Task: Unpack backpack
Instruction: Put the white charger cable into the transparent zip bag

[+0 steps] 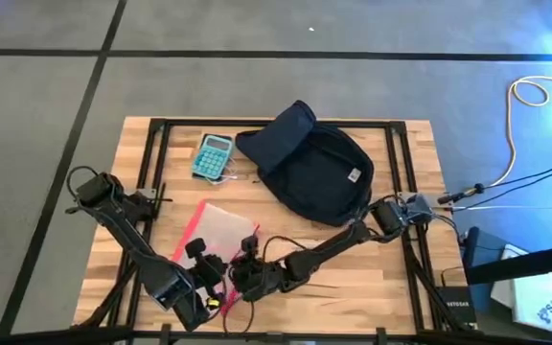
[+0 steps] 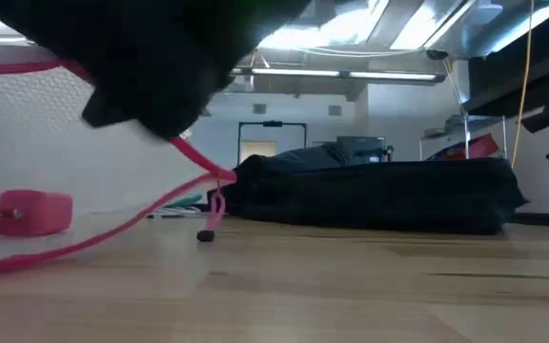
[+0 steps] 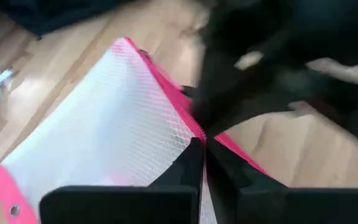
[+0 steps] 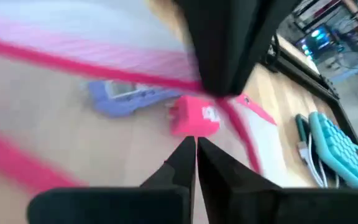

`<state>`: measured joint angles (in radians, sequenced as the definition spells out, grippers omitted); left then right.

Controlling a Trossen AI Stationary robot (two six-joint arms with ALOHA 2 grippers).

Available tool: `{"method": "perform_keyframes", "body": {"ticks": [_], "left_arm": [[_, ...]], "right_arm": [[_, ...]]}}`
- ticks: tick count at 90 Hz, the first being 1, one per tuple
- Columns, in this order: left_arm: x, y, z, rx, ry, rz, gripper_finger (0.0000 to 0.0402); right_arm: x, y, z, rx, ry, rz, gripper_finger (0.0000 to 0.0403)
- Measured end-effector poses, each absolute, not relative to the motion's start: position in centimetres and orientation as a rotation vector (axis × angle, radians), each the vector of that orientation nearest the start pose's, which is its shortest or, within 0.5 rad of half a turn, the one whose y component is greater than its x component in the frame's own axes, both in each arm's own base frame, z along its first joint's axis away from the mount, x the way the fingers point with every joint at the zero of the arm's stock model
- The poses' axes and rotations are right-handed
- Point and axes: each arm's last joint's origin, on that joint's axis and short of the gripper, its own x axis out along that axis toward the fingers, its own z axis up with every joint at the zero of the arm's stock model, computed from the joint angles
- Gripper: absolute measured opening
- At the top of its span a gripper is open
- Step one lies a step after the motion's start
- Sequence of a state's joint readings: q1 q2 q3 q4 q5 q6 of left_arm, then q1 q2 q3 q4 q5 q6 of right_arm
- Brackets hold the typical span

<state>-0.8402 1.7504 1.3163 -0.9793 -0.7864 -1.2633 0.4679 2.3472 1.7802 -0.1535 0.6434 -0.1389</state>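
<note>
The dark navy backpack (image 1: 307,165) lies flat on the far middle of the table, untouched. Nearer lies a clear pouch with a pink edge (image 1: 220,228), its mouth gaping open at the near end. A pink block (image 4: 194,118) and a bluish thing (image 4: 122,98) lie inside it. My left gripper (image 1: 203,276) is shut on the pouch's upper mouth edge. My right gripper (image 1: 244,272) is shut, with its fingertips (image 4: 185,155) pointing into the mouth, just short of the pink block. The pouch's zip pull (image 2: 207,232) hangs down to the table. My left gripper pinches the pouch's upper pink mouth edge (image 3: 194,132) between its two fingers. That edge is raised off the table (image 2: 174,143), while the lower edge (image 2: 84,246) and the far end stay down. I cannot tell whether my right gripper touches the pouch or the pink block.
A teal calculator (image 1: 212,155) with a white cord lies at the far left, beside the backpack. Bare wood lies to the right of the grippers along the near edge. The table's black frame bars (image 1: 157,163) run over the top on both sides.
</note>
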Motion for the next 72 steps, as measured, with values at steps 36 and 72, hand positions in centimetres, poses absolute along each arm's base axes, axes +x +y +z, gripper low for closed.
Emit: {"method": "perform_keyframes", "body": {"ticks": [36,72], "left_arm": [[23.4,-22.4,22.6,-0.24,0.785,0.604,0.0],[22.3,-21.8,22.6,-0.235,0.803,0.691,0.0]], "right_arm": [[45.8,20.8,15.0,-0.48,0.762,0.017,0.0],[46.1,15.8,20.0,-0.435,0.77,-0.05,0.0]]}}
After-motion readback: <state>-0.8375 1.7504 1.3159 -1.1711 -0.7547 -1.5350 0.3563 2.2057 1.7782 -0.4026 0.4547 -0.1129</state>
